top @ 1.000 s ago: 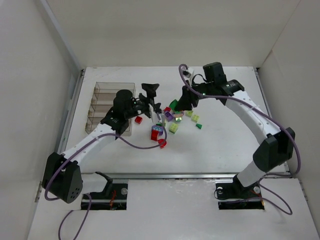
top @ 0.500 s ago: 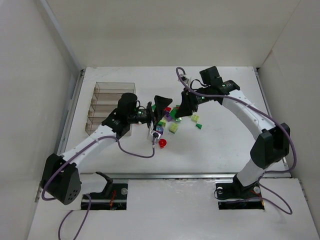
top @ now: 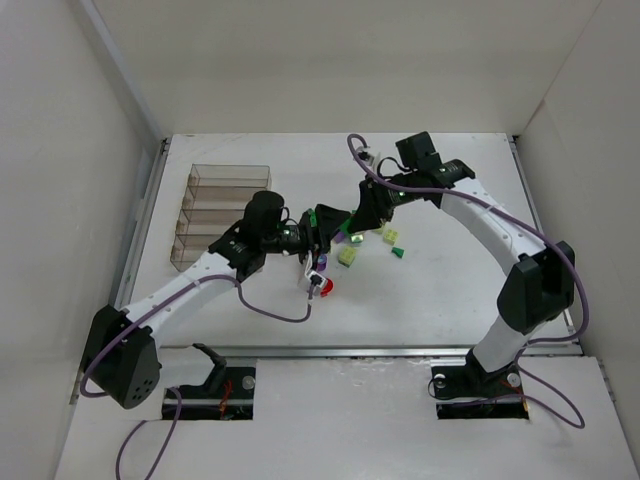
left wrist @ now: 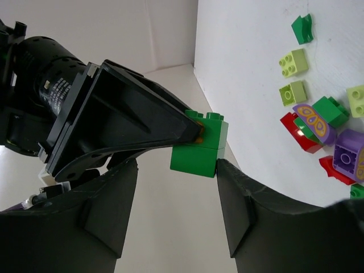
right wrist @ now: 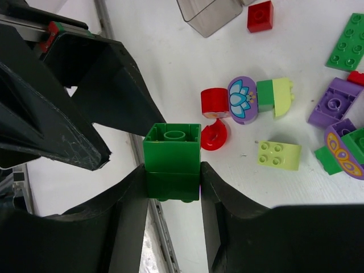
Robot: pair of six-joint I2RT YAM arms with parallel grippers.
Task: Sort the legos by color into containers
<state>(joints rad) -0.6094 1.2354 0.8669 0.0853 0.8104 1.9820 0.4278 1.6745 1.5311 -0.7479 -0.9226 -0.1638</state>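
1. Top external view: the left arm (top: 190,280) and the right arm (top: 490,225) both stretch to the middle of the white tabletop (top: 450,290). Their ends come together just to the right of a clear organizer box (top: 225,170), which has four long compartments and sits at the rear left.
2. Loose legos (top: 347,256) lie scattered on the tabletop around that meeting point, outside the box. They are yellow-green, purple, green and red.
3. Right wrist view: the right claw (right wrist: 172,170) is clamped on a green lego stack (right wrist: 172,149), two bricks one on top of the other. One finger presses against each side, and the stack is held up off the tabletop.
4. Left wrist view: the left claw (left wrist: 177,165) has its fingers apart, with the green stack at the gap between their tips. One fingertip sits at the stack's lower corner, and I cannot tell whether it touches. The other fingertip stands clear of the stack. A black finger of the right claw covers one face of the stack.
5. Right wrist view, on the tabletop beyond the stack: two red rounded pieces (right wrist: 215,102) lie beside a purple disc with a flower print (right wrist: 243,99). A yellow-green brick (right wrist: 278,154) lies near them. A red square brick (right wrist: 260,16) rests just beside a corner of the box.
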